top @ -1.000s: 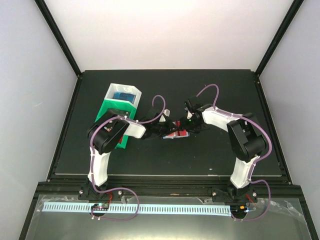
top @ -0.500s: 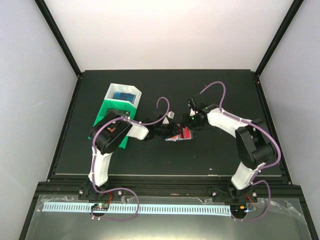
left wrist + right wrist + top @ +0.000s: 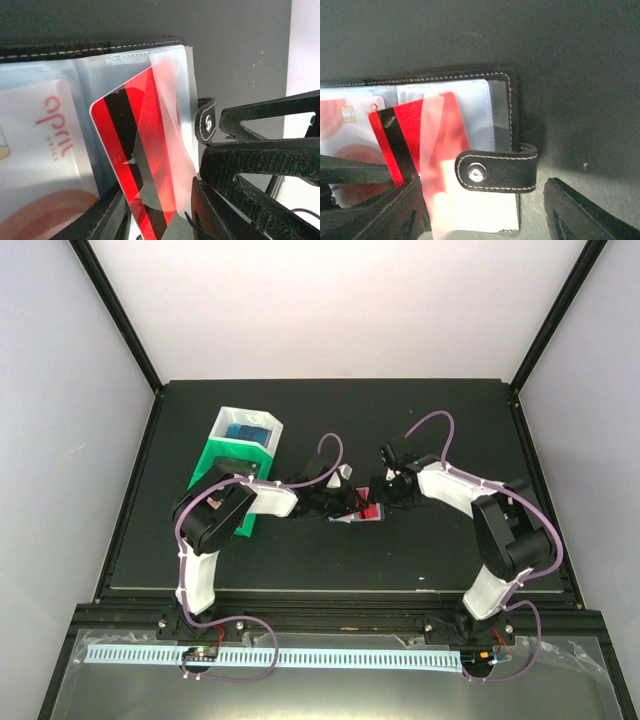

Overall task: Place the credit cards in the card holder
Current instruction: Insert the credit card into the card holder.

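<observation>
The card holder (image 3: 352,512) lies open mid-table, black stitched rim (image 3: 512,110) outside, light blue pockets inside. A red credit card with a black stripe (image 3: 125,150) sits slanted, partly under a clear pocket flap (image 3: 172,100). A white and orange card (image 3: 50,135) fills the pocket beside it. My left gripper (image 3: 160,225) is open, its fingers either side of the red card's near end. My right gripper (image 3: 482,200) is open wide, straddling the snap strap (image 3: 500,170) without touching it. From above, both grippers (image 3: 335,502) (image 3: 385,495) meet over the holder.
A green tray (image 3: 212,460) lies at the left, partly under the left arm. A white tray (image 3: 225,418) with something blue in it stands at its far end. The black mat has a raised frame along its edges.
My left gripper's jaws have parted from shut, letting go of the red card. The right gripper has opened a little wider, and its arm has shifted slightly to the right.
</observation>
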